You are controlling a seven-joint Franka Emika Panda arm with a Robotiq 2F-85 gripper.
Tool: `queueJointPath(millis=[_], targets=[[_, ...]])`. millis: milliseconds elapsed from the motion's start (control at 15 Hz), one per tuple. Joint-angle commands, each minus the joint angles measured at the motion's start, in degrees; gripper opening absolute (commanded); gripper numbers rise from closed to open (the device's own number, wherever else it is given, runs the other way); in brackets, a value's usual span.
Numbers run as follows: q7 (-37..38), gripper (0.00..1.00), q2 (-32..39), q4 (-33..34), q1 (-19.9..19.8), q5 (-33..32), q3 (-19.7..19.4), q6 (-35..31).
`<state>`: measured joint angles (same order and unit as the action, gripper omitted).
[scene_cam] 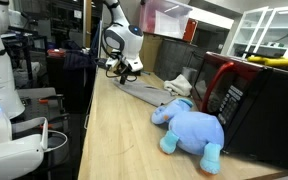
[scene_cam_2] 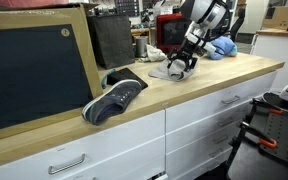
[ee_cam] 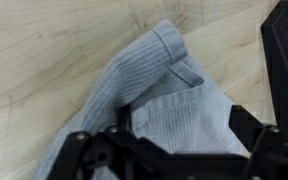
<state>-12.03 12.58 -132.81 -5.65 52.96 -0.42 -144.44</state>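
Grey garment (scene_cam: 146, 91) lies crumpled and flat on the far part of the wooden surface (scene_cam: 104, 135) in an exterior view, directly under the arm. The fingers (scene_cam: 125, 70) hang just above its left end, spread wide and holding nothing. A blue plush elephant (scene_cam: 192, 128) lies nearer and to the right, and a red-and-black microwave (scene_cam: 232, 88) stands behind it. If the cloth were dragged toward the near side, it could likely bunch against the plush.

From the opposite side, in an exterior view, the garment (scene_cam_2: 166, 71) sits well to the far right of a dark shoe (scene_cam_2: 114, 98), close to the front edge of the surface (scene_cam_2: 209, 82). The fingers (scene_cam_2: 188, 64) hover low over it. A sideways tug from here could pull part of the fabric over that edge, and its hanging weight might then slide the rest off.

In the wrist view the garment (ee_cam: 159, 95) fills the middle, ribbed, with a stitched hem folded over at the top. One dark finger (ee_cam: 286, 60) stands at the right, apart from the cloth. It does not touch the cloth. Several layers overlap here, so a closing pinch may catch only the top layer or the thick hem and slip. A descent too deep would press the tips into the wood beneath.
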Motion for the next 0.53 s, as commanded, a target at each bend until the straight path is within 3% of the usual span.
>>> queueJointPath(millis=[0,67,467], targets=[[0.3,0.88,-0.7,-0.6,1.1,3.7,1.0,-1.4],[0.2,0.74,-0.6,-0.5,1.2,4.2,1.1,-1.4],[0.0,0.29,-0.5,0.0,1.2,5.2,0.7,-1.3]])
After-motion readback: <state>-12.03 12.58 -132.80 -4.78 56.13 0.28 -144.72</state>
